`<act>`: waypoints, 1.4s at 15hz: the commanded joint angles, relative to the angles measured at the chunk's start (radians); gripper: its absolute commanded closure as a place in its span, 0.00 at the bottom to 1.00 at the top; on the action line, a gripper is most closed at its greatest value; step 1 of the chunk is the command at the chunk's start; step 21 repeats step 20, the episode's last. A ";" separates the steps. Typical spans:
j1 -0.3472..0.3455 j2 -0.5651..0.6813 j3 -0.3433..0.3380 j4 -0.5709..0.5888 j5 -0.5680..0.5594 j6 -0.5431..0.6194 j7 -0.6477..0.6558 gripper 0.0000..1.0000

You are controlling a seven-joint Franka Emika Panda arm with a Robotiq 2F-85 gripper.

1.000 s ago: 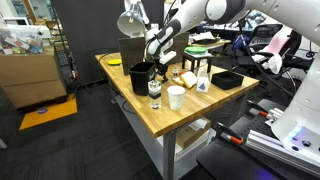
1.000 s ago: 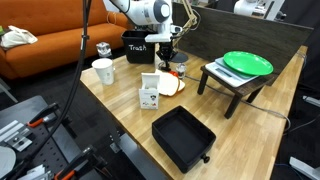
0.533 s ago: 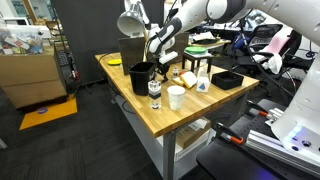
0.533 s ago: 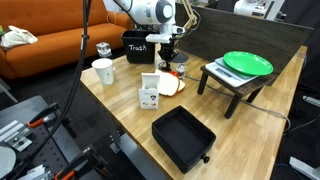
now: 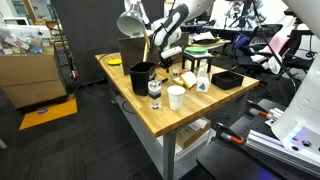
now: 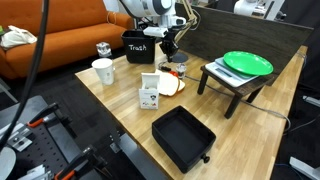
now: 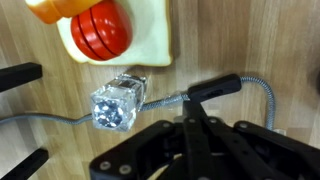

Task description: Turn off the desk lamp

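The desk lamp [image 5: 130, 22], with its white bell shade, stands at the back of the wooden table; its shade looks bright. My gripper [image 5: 161, 52] hangs to the right of the shade, above the items behind the black bin, and also shows in an exterior view [image 6: 168, 44]. In the wrist view the gripper [image 7: 190, 128] is shut and empty above the table. Just beyond it lies a grey braided cable with a black piece [image 7: 215, 88] and a clear cube [image 7: 118, 103]. I cannot tell whether the cable is the lamp's.
A black bin [image 6: 139, 45], a white cup [image 6: 103, 71], a small white box [image 6: 150, 92], a black tray [image 6: 183, 138] and a green plate [image 6: 247, 63] on a low stand are on the table. A red round thing [image 7: 100, 27] lies on a toy slice of bread.
The gripper has risen a little and shifted slightly away from the bin; the arm above it has swung upward. The things on the table have not moved.
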 commanded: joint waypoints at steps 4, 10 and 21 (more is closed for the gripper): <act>0.033 -0.293 -0.050 -0.412 -0.022 0.234 0.103 0.83; 0.013 -0.413 -0.057 -0.609 -0.030 0.336 0.075 0.59; 0.010 -0.493 -0.058 -0.722 -0.035 0.398 0.074 0.41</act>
